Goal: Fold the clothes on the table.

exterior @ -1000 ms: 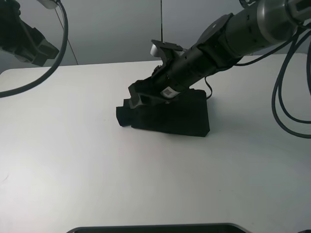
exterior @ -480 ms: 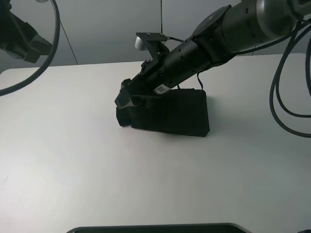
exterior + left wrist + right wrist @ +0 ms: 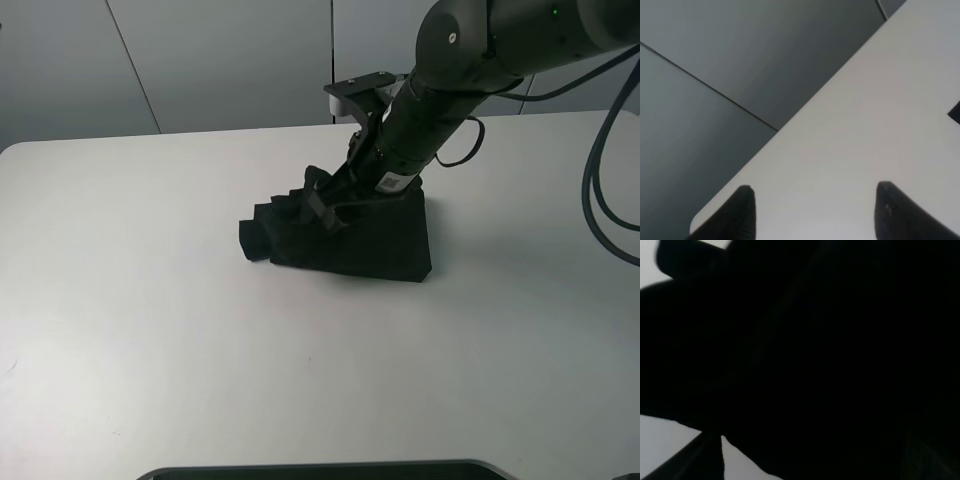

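The black T-shirt [image 3: 370, 240] lies folded into a compact bundle near the middle of the white table [image 3: 150, 330], slightly toward its far edge. The right tool [image 3: 325, 205] hovers open above the bundle; its wrist view is filled with dark cloth. The left tool [image 3: 812, 210] is spread wide above bare table surface, holding nothing.

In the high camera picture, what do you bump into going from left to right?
Bare white table → folded black T-shirt → the right arm's dangling black cables.
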Controlling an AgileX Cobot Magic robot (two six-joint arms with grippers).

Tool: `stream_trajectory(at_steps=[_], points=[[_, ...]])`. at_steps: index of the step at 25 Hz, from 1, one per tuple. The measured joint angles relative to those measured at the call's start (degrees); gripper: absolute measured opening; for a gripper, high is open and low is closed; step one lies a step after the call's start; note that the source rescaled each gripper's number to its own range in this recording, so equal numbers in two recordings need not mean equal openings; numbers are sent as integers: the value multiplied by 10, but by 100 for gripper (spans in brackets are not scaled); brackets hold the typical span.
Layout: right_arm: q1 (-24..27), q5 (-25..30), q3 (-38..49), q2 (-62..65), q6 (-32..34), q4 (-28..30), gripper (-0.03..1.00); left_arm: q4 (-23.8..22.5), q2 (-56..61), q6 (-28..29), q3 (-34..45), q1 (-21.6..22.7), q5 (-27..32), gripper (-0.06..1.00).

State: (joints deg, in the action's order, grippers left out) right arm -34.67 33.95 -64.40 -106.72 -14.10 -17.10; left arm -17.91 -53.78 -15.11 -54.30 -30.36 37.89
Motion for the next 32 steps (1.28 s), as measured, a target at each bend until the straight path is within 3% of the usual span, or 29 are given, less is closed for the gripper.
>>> stream_trajectory(at_steps=[4, 10, 12, 22, 29, 32], points=[[-1, -42, 0, -32, 0, -38, 77, -6, 35, 0, 0, 0, 18, 68], [-50, -70, -31, -111, -182, -261, 72, -8, 42, 0, 0, 0, 36, 68], [-68, -73, -53, -130, -220, -300, 72, -9, 42, 0, 0, 0, 36, 68], [-102, -107, -86, -146, -254, -329, 72, -7, 42, 0, 0, 0, 44, 68], [-104, -21, -126, -120, -271, -330, 72, -4, 42, 0, 0, 0, 45, 68], [-104, -16, -131, -112, -276, -332, 72, -3, 42, 9, 0, 0, 45, 68]])
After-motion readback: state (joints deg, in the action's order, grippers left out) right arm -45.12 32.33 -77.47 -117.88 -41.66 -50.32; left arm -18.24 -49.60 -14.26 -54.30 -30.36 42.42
